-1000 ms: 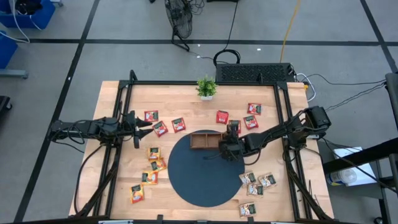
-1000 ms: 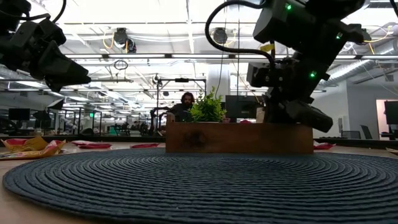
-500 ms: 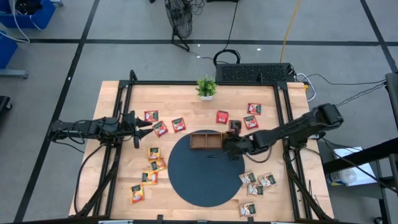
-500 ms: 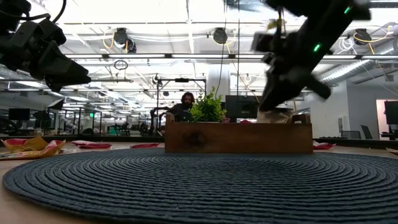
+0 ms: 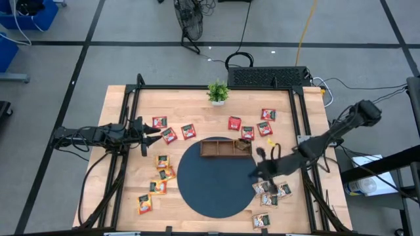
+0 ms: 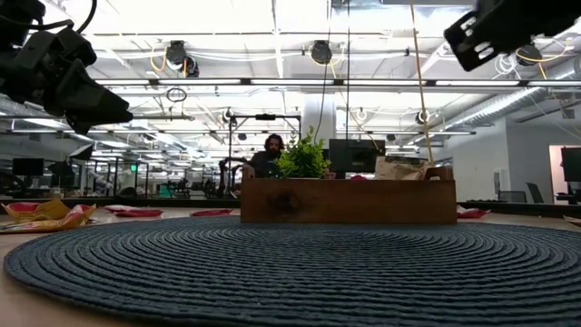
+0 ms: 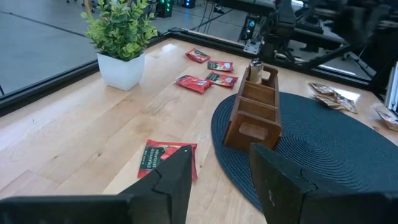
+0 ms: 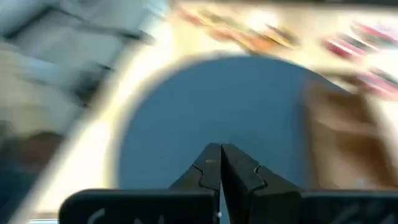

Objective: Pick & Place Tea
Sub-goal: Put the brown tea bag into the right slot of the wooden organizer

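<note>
Hovering over the mat's [image 5: 210,187] right edge, our right gripper [image 5: 257,169] has its fingers pressed together, holding nothing. The pale sachets [image 5: 270,194] lie just off the mat's right rim, directly beyond it, so this arm is much nearer than our left gripper [image 5: 146,131], which waits open beyond the mat's left side. The low view shows a pale sachet [image 6: 401,169] poking above the tray [image 6: 349,201] on the mat; the high view barely resolves it.
</note>
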Motion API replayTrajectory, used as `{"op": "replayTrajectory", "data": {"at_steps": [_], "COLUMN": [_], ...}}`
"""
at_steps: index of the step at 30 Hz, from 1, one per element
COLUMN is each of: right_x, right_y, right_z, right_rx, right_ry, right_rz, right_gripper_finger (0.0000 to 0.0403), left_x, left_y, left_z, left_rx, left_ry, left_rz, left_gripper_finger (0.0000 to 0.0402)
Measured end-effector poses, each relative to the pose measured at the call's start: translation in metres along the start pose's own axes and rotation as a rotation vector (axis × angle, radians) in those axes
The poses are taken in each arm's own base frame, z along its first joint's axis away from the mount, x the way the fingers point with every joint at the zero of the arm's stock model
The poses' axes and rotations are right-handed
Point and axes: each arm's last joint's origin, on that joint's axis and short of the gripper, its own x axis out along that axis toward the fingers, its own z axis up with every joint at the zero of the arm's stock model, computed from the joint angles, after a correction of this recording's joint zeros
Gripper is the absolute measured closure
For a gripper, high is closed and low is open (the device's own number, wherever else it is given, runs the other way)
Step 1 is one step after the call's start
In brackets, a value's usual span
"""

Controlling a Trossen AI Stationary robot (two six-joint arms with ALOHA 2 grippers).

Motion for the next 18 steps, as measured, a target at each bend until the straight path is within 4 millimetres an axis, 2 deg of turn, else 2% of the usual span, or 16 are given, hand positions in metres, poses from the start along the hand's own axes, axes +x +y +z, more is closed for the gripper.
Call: {"op": "replayTrajectory", "data": {"at_steps": [3,5,9,13,16,18], "right_x": [0.0,0.001,0.004,-0.001,-0.005,-0.009], "right_y": [0.001,0.0,-0.002,0.006,0.011,0.015], "right_z": [-0.012,-0.019,-0.032,-0.043,-0.054,-0.064], "right_rx": [-0.009,-0.019,0.064,0.272,0.5,0.591], "right_ry": [-0.123,-0.083,0.122,0.368,0.525,0.628], "right_rz": [0.083,0.07,0.003,0.026,0.004,-0.047], "right_gripper_finger": [0.0398,0.0381,0.0315,0.024,0.0211,0.0204], "left_x": [0.0,0.0,0.0,0.0,0.0,0.0], "left_y": [0.0,0.0,0.0,0.0,0.0,0.0], "left_z": [0.0,0.0,0.0,0.0,0.0,0.0], "left_rx": [0.0,0.0,0.0,0.0,0.0,0.0], "left_ry": [0.0,0.0,0.0,0.0,-0.001,0.0], "left_rz": [0.0,0.0,0.0,0.0,0.0,0.0], "left_gripper_finger": [0.024,0.024,0.024,0.024,0.024,0.024]}}
